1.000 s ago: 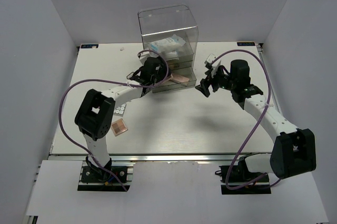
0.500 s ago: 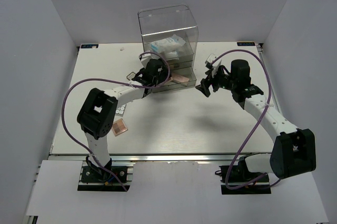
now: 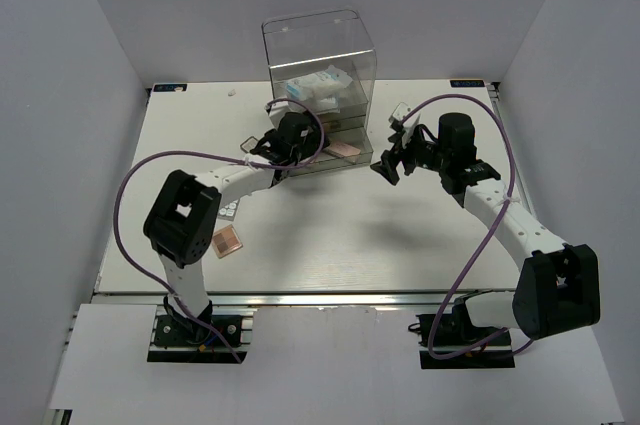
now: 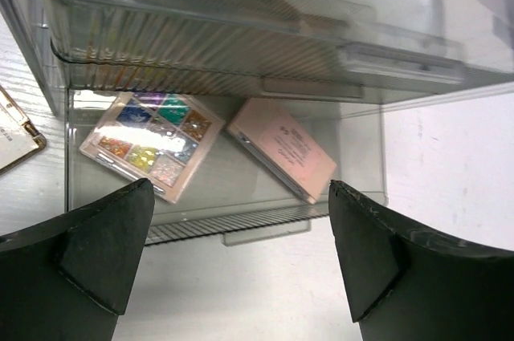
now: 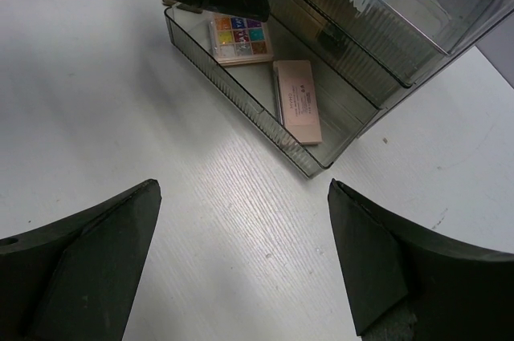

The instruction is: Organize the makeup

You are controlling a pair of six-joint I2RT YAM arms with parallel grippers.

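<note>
From above, the left gripper (image 3: 296, 145) hangs at the front of the clear drawer box (image 3: 320, 55), and the right gripper (image 3: 390, 162) hovers just right of it. What looks like a peach palette (image 3: 227, 242) lies on the table (image 3: 350, 235) near the left arm.

At the left wrist, the fingers stand wide apart and empty. In the open bottom drawer (image 4: 265, 227) a multicoloured palette (image 4: 152, 143) and a pink palette (image 4: 281, 158) lie flat, apart.

At the right wrist, the fingers are also spread and hold nothing, above bare table.
</note>
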